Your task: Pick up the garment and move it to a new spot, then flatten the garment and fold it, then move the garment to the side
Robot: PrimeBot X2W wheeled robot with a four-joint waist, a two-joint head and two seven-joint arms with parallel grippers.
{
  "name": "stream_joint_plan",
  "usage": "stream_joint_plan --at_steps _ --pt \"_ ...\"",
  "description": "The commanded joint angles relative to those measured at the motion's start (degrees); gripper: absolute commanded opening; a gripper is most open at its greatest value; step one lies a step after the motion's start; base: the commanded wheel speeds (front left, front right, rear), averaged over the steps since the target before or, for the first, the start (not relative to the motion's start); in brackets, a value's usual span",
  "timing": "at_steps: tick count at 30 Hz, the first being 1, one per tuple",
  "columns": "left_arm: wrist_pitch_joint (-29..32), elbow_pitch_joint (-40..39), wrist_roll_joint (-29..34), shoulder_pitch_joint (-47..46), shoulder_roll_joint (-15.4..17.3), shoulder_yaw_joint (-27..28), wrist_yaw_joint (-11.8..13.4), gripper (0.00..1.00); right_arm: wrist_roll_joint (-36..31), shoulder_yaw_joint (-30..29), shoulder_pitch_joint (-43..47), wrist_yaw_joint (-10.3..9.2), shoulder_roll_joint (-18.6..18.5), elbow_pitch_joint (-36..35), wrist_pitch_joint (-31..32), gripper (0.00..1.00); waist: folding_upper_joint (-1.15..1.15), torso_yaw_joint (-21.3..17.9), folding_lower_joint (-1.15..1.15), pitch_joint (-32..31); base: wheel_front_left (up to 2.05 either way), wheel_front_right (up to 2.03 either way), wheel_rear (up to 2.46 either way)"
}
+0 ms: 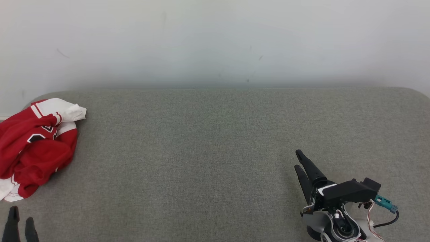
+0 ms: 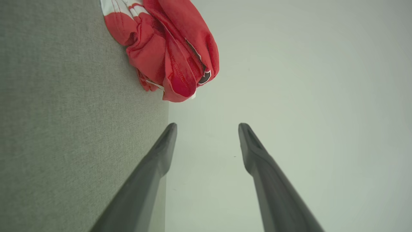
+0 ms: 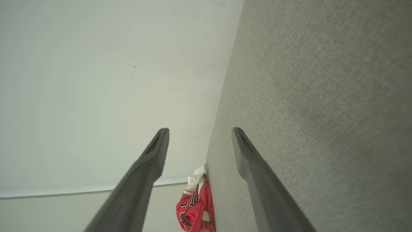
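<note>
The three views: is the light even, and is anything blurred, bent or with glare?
Head view: soft, even light, no glare; the garment casts only a faint shadow on the grey surface. Left wrist view: the left gripper close to the lens looks soft, the garment sharper. Right wrist view: the right gripper is likewise soft, and the surface's edge bows, a wide-angle effect.

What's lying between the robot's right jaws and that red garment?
Nothing: in the head view, bare grey fabric surface runs from the red garment to the right jaws.
</note>
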Motion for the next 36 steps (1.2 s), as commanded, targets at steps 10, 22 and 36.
stream_joint_plan --at_steps 10,22,36 --pt "-3.3 -2.3 3.9 -1.4 0.9 -2.1 0.4 1.00 -5.2 -0.4 -0.7 0.01 -0.1 -3.4 -2.8 1.00 0.00 0.0 0.00 -0.1 0.00 0.00 0.00" --pt "-6.5 -5.5 14.1 -1.6 1.1 -4.6 3.6 1.00 -18.4 -1.1 0.4 0.01 -0.1 -5.8 -5.4 1.00 0.00 -0.1 0.00 -0.2 0.00 0.00 0.00" --pt "-10.1 -7.1 33.7 -1.4 1.3 -9.6 8.7 1.00 -39.4 -2.1 1.8 0.01 -0.1 -8.3 -8.4 1.00 0.00 -0.3 0.00 -0.6 0.00 0.00 0.00"
